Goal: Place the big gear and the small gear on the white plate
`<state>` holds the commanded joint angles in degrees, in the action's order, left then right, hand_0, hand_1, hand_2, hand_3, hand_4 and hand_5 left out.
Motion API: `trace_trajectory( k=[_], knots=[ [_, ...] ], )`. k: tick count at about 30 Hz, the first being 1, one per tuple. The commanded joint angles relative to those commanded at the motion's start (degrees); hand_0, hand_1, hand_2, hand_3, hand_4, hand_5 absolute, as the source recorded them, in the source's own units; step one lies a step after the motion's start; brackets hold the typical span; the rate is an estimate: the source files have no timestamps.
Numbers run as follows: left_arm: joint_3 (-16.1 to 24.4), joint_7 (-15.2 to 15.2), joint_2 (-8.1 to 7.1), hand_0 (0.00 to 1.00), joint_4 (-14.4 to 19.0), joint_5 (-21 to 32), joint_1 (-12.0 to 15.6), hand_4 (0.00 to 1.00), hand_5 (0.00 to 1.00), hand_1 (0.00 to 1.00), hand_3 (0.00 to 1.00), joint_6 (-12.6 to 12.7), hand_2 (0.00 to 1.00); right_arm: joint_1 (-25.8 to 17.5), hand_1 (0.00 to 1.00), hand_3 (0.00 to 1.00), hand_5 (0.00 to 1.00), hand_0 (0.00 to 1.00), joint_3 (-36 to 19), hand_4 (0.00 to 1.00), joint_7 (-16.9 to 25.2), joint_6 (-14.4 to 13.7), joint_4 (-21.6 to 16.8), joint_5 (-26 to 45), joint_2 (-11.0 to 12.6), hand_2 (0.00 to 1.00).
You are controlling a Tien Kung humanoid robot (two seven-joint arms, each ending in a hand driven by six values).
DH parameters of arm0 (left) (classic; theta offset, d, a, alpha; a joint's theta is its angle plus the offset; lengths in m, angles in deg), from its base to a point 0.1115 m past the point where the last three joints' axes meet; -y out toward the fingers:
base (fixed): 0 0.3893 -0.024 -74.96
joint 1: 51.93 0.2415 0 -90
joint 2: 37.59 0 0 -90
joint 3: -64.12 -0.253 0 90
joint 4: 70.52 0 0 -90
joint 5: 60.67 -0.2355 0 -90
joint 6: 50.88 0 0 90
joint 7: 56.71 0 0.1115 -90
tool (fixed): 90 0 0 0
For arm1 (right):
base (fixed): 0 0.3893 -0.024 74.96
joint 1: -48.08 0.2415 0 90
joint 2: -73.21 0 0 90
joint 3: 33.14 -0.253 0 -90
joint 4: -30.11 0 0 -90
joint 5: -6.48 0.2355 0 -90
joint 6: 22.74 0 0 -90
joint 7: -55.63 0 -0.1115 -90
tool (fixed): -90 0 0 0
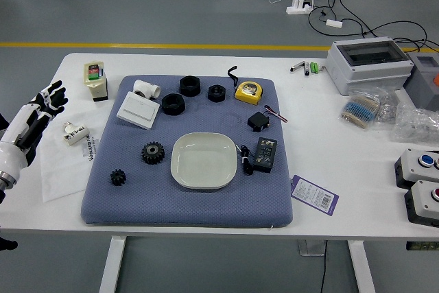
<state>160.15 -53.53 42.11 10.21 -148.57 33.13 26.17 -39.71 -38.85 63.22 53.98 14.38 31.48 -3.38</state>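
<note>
Currently at the approach step, by my reading: big gear (153, 153) lies flat on the blue pad (185, 211), just left of the white plate (204, 160). Small gear (118, 177) lies farther left of the plate, slightly nearer the robot. Neither has been placed.

Left hand (53, 99): well left of the plate and beyond it, over the table's left side. Fingers loosely spread, thumb not clearly distinguishable, nothing held. Right hand out of view; its fingers cannot be told.

Next move, judged: bring the left hand toward the plate and down over one gear, close on its toothed rim, lift clear of the plate's raised edge, release inside. Order of gears undetermined. Small gear probably the harder pinch, being low and short. Big gear should leave room for the second if set to one side of the plate.

Containers: the plate is shallow, upright, with a raised rim. Far right of the plate and beyond it, a clear plastic bag (361, 109) holds a bristly, tan-and-blue item, identity uncertain. Left of the plate, beyond the gears, stands a pale yellow box-shaped item (96, 80); contents not visible. Farther beyond the plate to the right, a grey case (369, 63) with a dark window; contents cannot be told.
</note>
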Motion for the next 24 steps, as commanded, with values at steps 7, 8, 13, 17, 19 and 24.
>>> trace_trajectory(
  k=[7, 8, 13, 17, 19, 24],
  knots=[
    [-4.3, -0.9, -0.94, 0.816, 0.6, -17.1, -0.4, 0.998, 0.276, 0.821, 0.888, -2.0, 0.874, 0.4, 0.625, 0.534, 0.689, 0.608, -0.8, 0.728, 0.1, 0.1, 0.0, 0.0, -0.1, 0.727],
    [-4.5, -0.9, -0.97, 0.816, 0.6, -19.2, -0.4, 0.998, 0.276, 0.821, 0.888, -2.1, 0.874, 0.4, 0.625, 0.534, 0.689, 0.608, -0.8, 0.728, 0.1, 0.1, 0.0, 0.0, -0.1, 0.727],
    [-4.8, -1.8, -0.82, 0.798, 1.6, -31.5, -0.5, 0.998, 0.263, 0.803, 0.883, -3.0, 0.851, 0.6, 0.624, 0.535, 0.69, 0.608, -1.2, 0.728, 0.1, 0.1, 0.0, 0.0, -0.2, 0.727],
    [-6.1, -3.7, -1.48, 0.798, 3.0, -38.6, -0.1, 0.998, 0.263, 0.803, 0.883, -5.3, 0.851, 0.6, 0.624, 0.535, 0.69, 0.608, -1.2, 0.728, 0.1, 0.0, 0.0, 0.0, -0.2, 0.727],
    [-6.9, -4.4, -1.82, 0.695, 3.7, -39.4, 0.2, 0.998, 0.173, 0.72, 0.82, -6.2, 0.765, 0.6, 0.624, 0.534, 0.689, 0.608, -1.2, 0.728, 0.1, 0.1, 0.0, 0.0, -0.2, 0.726],
    [-8.8, -4.6, -2.05, 0.695, 4.4, -39.3, 0.8, 0.998, 0.173, 0.72, 0.82, -6.7, 0.765, 0.5, 0.624, 0.534, 0.689, 0.608, -1.2, 0.728, 0.1, 0.1, 0.0, 0.1, -0.1, 0.726]
  ],
)
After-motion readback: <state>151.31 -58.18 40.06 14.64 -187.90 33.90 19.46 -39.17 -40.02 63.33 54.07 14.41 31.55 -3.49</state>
